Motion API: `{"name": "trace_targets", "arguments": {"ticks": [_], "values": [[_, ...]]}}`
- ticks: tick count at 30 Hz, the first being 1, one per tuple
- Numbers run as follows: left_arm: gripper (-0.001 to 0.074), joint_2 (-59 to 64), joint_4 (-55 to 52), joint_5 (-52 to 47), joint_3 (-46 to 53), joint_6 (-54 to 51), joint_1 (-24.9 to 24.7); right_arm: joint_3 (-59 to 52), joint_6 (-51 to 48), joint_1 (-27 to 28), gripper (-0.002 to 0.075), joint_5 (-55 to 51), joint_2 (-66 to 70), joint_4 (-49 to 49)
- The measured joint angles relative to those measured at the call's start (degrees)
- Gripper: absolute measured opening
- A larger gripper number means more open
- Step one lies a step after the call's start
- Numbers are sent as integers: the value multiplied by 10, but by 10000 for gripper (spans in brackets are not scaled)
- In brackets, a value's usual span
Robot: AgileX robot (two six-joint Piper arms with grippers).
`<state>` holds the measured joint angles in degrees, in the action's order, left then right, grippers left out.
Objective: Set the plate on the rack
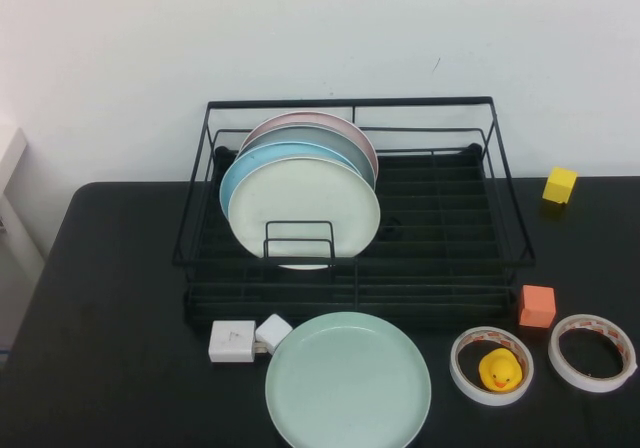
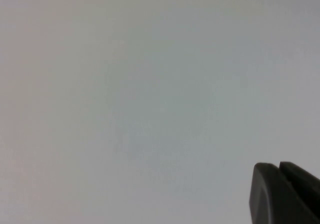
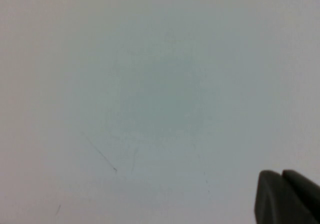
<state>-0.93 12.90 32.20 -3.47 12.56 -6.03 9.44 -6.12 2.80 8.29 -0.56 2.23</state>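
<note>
- Black tabletop (image 1: 110, 298) against a white wall is your workspace.
- Your round pale mint-green plate (image 1: 348, 382) lies flat at the near edge, just in front of the black wire dish rack (image 1: 440, 218), within easy reach.
- Four plates already stand upright between the rack's dividers, leaving its right side free.
- Two tape rolls, two cubes, one rubber duck.
- Left gripper (image 2: 285, 194) and right gripper (image 3: 287, 196) face bare wall, away from the table; both are shut and empty.

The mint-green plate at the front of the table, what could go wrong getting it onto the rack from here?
The plate lies flat on the table, giving fingers little edge to grab. White boxes touch its rim and could get shoved. The rack already holds four upright plates on its left. Left gripper and right gripper face blank wall.
</note>
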Motion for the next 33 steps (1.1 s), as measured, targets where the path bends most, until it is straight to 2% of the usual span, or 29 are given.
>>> {"name": "trace_targets", "arguments": {"ticks": [2,5,8,12,17,22,26,29,33], "values": [[-2,0,51,-111,-61,-18,0,38,-4,0,-2,-58,18,7],[-2,20,120,-201,-128,-99,0,92,-5,0,-2,-151,73,5],[-2,62,142,-236,-170,-204,0,135,-9,0,-2,-216,152,-15],[-2,122,149,-255,-186,-282,0,163,-63,0,-2,-281,249,-82],[-2,192,163,-326,-188,-297,0,177,-219,0,-2,-386,381,-292],[-2,266,207,-543,-194,-270,0,178,-440,0,-2,-467,512,-546],[-2,326,209,-696,-194,-256,0,181,-629,-17,-2,-480,633,-757],[-2,356,209,-737,-194,-254,0,184,-711,-65,-2,-440,718,-869],[-2,368,212,-723,-194,-250,0,187,-781,-187,-2,-365,821,-963]]}}
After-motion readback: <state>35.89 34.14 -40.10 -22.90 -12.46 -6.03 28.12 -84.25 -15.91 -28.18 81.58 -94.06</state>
